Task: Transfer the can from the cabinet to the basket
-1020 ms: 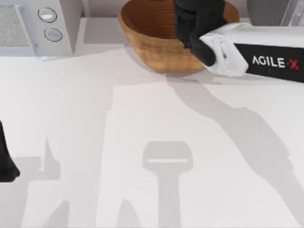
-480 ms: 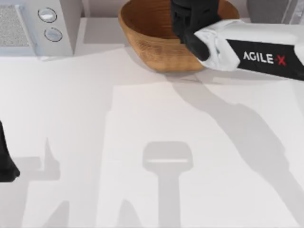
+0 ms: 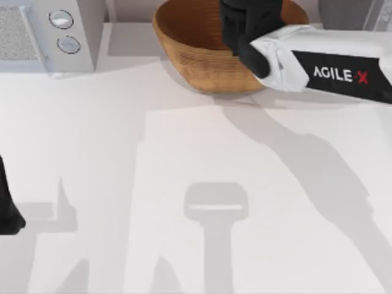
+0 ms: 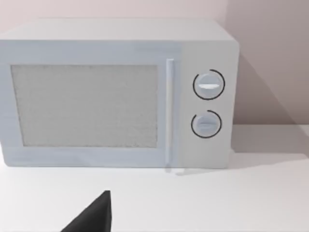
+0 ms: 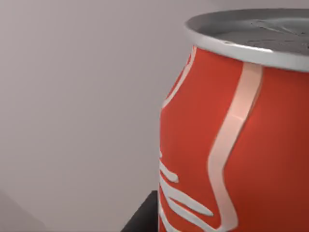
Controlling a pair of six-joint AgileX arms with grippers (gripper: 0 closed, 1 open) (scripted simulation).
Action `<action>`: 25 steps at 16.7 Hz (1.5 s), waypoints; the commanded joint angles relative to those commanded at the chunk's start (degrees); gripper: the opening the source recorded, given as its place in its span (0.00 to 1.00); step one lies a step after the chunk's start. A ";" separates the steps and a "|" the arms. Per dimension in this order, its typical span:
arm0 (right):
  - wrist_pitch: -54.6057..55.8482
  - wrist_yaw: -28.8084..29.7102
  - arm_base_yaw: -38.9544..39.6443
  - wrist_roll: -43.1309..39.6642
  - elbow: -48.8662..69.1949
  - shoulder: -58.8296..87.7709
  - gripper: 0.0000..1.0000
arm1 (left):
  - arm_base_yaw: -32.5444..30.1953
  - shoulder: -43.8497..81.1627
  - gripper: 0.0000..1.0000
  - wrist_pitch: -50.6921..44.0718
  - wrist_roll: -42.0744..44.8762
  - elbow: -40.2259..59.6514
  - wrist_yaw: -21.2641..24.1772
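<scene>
Can [image 5: 231, 140] sits close before the right pincer [image 3: 248, 27] above the basket [image 3: 196, 52]; grip state unclear.

One wicker basket [image 3: 196, 52] is sitting at the far edge of the table [image 3: 184, 159], and one red can [image 5: 236, 145] is showing close up in the right wrist view. One light-grey appliance [image 4: 116, 92] is standing on the table, carrying two round dials [image 4: 208, 85]. Two arms are showing from above.

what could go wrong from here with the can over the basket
The right gripper is over the basket, and the can looms close in the right wrist view. Its depth inside cannot be told, so a release from high up might tip or bounce it. The arm may also nudge the basket's rim.
</scene>
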 joint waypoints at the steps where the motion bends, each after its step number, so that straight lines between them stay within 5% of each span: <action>1: 0.00 0.00 0.00 0.00 0.00 0.00 0.53 | 0.00 0.00 1.00 0.00 0.00 0.00 0.00; 8: 0.00 0.00 0.00 0.00 0.00 0.00 1.00 | 0.00 0.00 1.00 0.00 0.00 0.00 0.00; 25: 0.00 0.00 0.00 0.00 0.00 0.00 1.00 | 0.00 0.00 1.00 0.00 0.00 0.00 0.00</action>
